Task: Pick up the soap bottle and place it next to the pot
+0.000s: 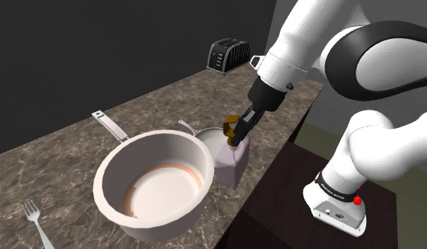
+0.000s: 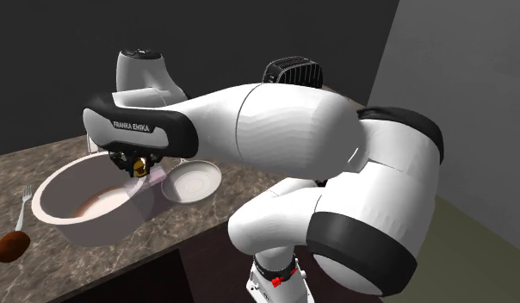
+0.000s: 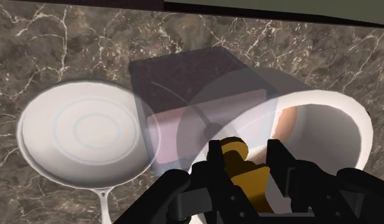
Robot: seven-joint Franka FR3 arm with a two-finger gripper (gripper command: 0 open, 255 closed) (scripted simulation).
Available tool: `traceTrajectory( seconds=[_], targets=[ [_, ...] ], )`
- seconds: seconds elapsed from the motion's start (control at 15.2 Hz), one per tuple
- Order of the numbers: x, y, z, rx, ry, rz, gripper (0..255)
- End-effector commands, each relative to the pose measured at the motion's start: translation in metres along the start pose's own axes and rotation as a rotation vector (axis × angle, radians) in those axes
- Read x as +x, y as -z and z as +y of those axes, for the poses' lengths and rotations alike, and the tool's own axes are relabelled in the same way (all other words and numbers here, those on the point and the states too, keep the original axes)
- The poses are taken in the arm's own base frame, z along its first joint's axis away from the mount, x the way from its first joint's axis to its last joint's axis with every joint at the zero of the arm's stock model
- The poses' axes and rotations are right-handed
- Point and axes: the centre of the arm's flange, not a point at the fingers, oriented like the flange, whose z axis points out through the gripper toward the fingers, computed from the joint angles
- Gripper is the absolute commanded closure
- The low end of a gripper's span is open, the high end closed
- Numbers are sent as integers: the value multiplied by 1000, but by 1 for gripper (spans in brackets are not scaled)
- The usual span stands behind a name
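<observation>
The black fingers [image 3: 215, 159] of your gripper [image 3: 245, 158] clamp the gold pump cap [image 3: 234, 149] of the translucent pinkish square soap bottle [image 3: 184, 95], which stands upright just beside the large white pot [image 1: 159, 225] on the dark marbled counter [image 1: 63, 155].

A dark brown, marble-veined counter [image 1: 78, 152] carries everything. In the shoulder view a large white pot [image 1: 152, 182] with a long handle sits near its middle. A fork [image 1: 35, 218] lies at the pot's 8 o'clock. A pinkish soap bottle [image 1: 232, 168] stands just beside it at 3 o'clock. A small white pan [image 1: 208, 136] is at 1 o'clock, with a black toaster [image 1: 228, 54] well beyond. A brown lump [image 2: 10, 246] lies near the fork.
</observation>
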Motion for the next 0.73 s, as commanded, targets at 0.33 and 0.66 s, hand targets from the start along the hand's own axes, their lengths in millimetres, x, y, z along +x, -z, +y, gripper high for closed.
traceTrajectory(
  seconds=[0.33,0.66],
  targets=[
    [-10,-35,9,0,0,1,255],
    [-16,-59,15,0,0,1,255]
  ],
)
